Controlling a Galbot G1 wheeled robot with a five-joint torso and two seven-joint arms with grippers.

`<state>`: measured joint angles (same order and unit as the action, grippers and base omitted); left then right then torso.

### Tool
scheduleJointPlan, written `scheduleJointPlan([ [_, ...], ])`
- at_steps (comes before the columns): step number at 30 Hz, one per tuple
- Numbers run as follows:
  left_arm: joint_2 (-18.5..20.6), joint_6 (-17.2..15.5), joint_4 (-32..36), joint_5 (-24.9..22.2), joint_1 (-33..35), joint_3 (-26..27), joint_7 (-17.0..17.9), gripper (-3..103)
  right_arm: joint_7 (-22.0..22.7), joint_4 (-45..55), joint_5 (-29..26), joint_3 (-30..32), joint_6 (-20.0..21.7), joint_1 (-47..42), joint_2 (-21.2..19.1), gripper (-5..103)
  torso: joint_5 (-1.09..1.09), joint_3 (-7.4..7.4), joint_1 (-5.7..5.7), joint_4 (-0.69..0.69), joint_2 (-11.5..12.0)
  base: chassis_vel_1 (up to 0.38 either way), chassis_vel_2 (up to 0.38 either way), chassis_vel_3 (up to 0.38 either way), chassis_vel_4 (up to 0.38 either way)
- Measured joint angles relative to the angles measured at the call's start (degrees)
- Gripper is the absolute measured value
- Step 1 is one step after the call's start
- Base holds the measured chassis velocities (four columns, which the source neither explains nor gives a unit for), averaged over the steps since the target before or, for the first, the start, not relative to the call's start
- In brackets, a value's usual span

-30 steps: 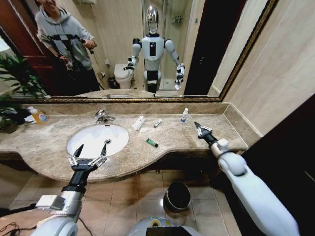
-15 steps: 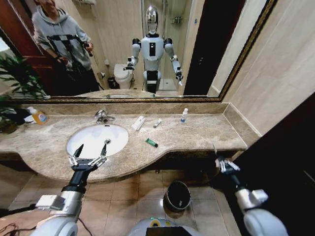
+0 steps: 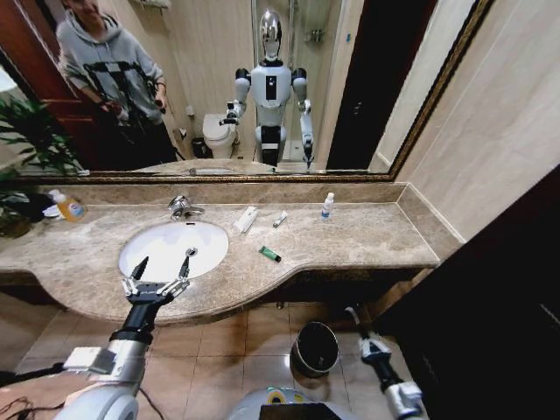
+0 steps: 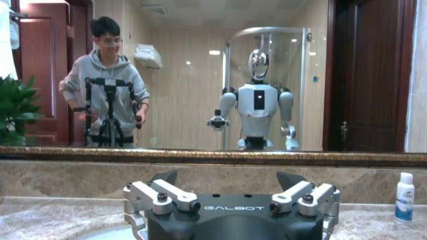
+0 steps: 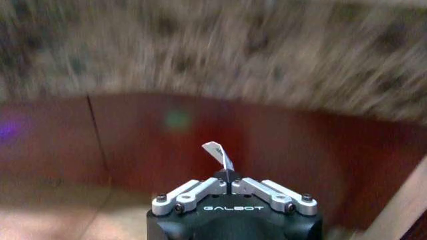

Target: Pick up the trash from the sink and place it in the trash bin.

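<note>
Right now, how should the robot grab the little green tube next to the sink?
Probably from straight above, pinching the green tube across its narrow middle. It lies flat on the counter, apart from the other things, so the fingers could drop either side of it.

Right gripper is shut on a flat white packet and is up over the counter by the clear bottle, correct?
Not quite. The right gripper is shut on the flat white packet, but it is low in front of the counter, beside the trash bin, as the head view shows.
</note>
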<state>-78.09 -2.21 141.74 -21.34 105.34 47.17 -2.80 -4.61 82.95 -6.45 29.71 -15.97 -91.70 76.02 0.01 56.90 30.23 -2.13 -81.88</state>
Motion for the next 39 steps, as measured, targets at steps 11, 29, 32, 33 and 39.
scheduleJointPlan([
  [11,0.00,0.00,0.00,0.00,0.00,0.00,0.00,100,2.12,-31.87,15.27,-3.76,-7.74,16.88,5.17,0,-0.02,0.00,0.00,0.02,0.00,0.000,0.000,0.000,0.000],
  [29,0.00,0.00,0.00,0.00,0.00,0.00,0.00,100,5.19,-52.82,27.24,-0.53,-13.48,29.37,8.02,20,-0.03,0.00,0.00,0.02,0.00,0.000,0.000,0.000,0.000],
  [32,0.00,0.00,0.00,0.00,0.00,0.00,0.00,100,5.39,-52.75,26.87,-0.51,-13.62,29.36,7.74,25,-0.01,0.00,0.00,0.02,0.00,0.000,0.000,0.000,0.000],
  [33,0.00,0.00,0.00,0.00,0.00,0.00,0.00,100,5.71,-52.09,26.62,-0.47,-13.93,29.05,7.54,31,-0.01,0.00,0.00,0.02,0.00,0.000,0.000,0.000,0.000],
  [39,0.00,0.00,0.00,0.00,0.00,0.00,0.00,100,7.24,-35.72,23.53,1.84,-11.92,21.22,6.13,53,0.01,-0.01,0.00,0.00,0.00,0.000,0.000,0.000,0.000],
])
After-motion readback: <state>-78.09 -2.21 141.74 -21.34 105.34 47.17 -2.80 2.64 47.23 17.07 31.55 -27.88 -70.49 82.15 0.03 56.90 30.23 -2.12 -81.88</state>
